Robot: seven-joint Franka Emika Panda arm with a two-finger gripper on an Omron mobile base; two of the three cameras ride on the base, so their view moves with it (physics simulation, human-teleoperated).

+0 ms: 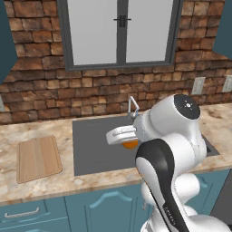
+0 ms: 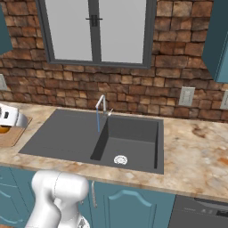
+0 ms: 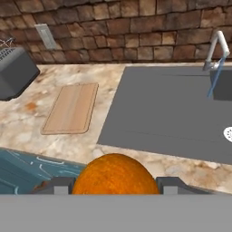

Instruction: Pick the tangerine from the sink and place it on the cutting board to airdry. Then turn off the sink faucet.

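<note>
My gripper is shut on the tangerine, a bright-orange ball wedged between the two dark fingertips. In the left base view the gripper holds the tangerine in the air over the dark-grey sink, well right of the wooden cutting board. In the right base view the gripper and tangerine sit at the far left edge, left of the sink. The cutting board lies bare. Blue water runs from the sink faucet.
A dark toaster stands on the marble counter left of the board. The white drain sits in the sink's deep right basin. A brick wall with outlets and a window runs behind. Blue cabinets hang at the upper corners.
</note>
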